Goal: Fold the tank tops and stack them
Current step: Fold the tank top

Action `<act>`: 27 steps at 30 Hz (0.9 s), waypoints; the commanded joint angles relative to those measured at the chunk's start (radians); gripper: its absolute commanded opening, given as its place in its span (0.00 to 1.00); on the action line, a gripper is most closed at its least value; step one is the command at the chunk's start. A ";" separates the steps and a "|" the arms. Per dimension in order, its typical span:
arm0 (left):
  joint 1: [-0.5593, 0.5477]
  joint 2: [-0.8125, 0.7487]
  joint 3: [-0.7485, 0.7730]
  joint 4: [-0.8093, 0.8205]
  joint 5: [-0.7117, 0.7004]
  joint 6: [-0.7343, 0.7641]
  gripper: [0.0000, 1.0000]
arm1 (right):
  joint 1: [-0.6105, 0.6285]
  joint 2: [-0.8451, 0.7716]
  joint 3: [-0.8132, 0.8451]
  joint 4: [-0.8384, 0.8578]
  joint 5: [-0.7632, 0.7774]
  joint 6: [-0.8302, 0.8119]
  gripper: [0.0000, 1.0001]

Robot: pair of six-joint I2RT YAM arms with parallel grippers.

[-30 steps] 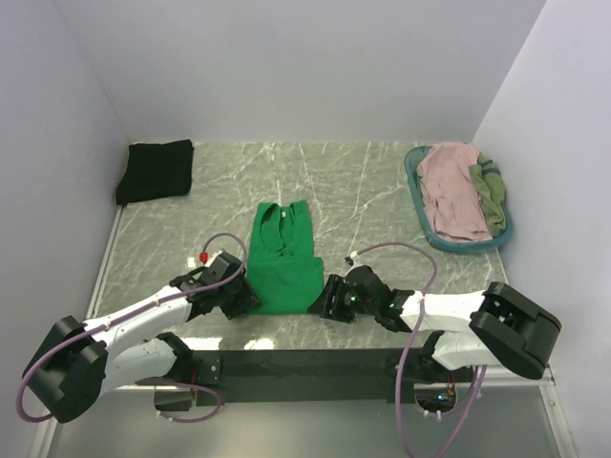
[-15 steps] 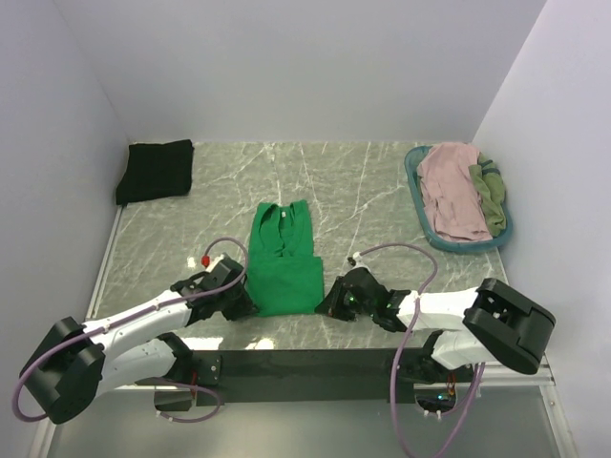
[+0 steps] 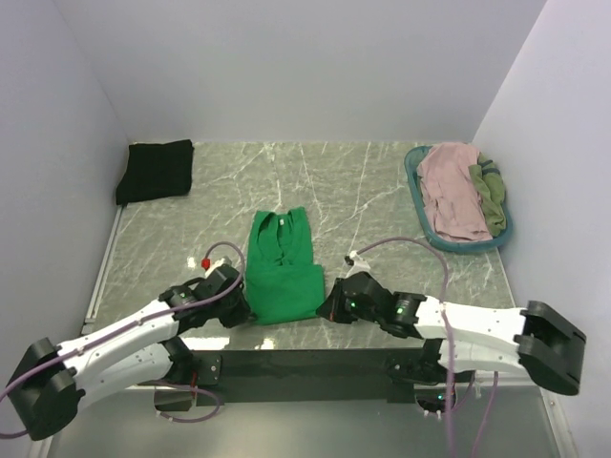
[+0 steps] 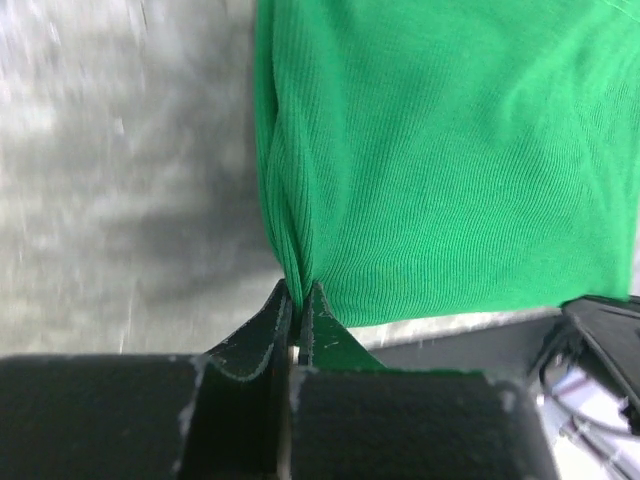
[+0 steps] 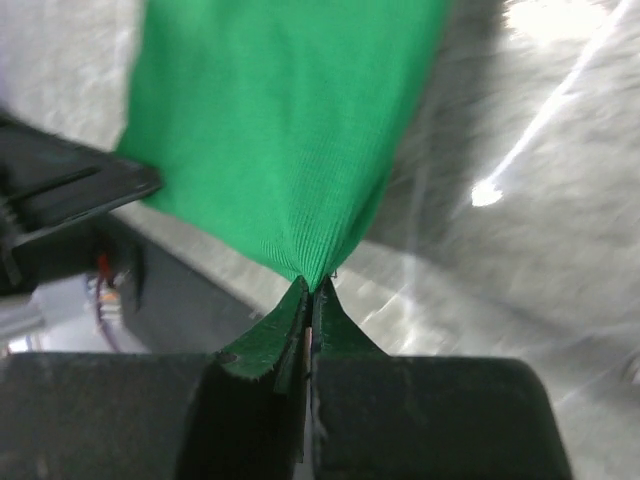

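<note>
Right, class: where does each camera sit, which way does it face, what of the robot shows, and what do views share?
Top external: above and behind, looking down at the table; left arm and right arm show.
Left wrist: on that arm, facing along the left fingers, shut on the green top.
Right wrist: likewise, facing along the right fingers, shut on another corner.
Shared: all show the green top.

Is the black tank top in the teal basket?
No, the black tank top lies folded at the table's far left corner, apart from the teal basket.
</note>
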 commanded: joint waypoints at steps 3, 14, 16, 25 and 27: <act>-0.050 -0.094 0.057 -0.160 0.028 -0.051 0.01 | 0.080 -0.119 0.085 -0.186 0.068 0.008 0.00; 0.074 0.085 0.416 -0.151 -0.043 0.116 0.01 | -0.024 0.001 0.383 -0.327 0.131 -0.180 0.00; 0.136 0.125 0.444 -0.081 -0.015 0.165 0.01 | -0.073 0.037 0.432 -0.312 0.105 -0.240 0.00; 0.348 0.395 0.590 0.122 0.073 0.259 0.01 | -0.293 0.328 0.691 -0.263 -0.007 -0.398 0.00; 0.384 0.464 0.608 0.154 0.093 0.259 0.01 | -0.320 0.414 0.760 -0.263 -0.038 -0.421 0.00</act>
